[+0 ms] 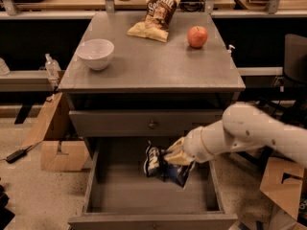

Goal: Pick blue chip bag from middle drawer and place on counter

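Blue chip bag [163, 166] in the claw [175, 155], inside the open middle drawer [129, 198].

The small dark blue foil bag with white markings is crumpled and tilted. It sits over the drawer's bare grey floor, slightly right of the drawer's middle, pinched at its upper right edge by the claw; whether it touches the floor is unclear. The drawer is pulled fully out. The matte grey surface [153, 63] lies above the drawer.
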Robot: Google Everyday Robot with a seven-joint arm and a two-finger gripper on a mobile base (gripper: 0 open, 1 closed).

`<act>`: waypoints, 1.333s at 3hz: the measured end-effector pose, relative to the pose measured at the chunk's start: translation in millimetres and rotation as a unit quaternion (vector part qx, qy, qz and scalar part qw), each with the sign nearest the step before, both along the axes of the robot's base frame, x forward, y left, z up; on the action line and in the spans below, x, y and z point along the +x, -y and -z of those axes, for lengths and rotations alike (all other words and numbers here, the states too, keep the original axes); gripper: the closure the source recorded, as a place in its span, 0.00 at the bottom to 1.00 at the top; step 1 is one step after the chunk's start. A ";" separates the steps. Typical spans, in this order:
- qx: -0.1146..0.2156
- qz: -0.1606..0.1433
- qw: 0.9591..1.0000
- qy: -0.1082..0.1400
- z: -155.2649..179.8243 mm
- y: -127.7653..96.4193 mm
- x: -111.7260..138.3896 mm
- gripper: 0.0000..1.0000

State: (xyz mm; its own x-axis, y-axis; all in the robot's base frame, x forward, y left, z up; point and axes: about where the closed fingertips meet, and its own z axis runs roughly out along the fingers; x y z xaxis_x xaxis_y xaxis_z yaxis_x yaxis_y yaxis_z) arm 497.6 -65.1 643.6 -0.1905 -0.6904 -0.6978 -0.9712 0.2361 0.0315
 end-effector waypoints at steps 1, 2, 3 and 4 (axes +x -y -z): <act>-0.011 0.007 1.000 0.019 -79.5 8.4 17.5 1.00; -0.017 0.034 0.998 0.042 -146.4 19.1 29.1 1.00; -0.020 0.071 0.995 0.069 -201.3 33.3 33.6 1.00; -0.020 0.071 0.995 0.069 -201.3 33.3 33.6 1.00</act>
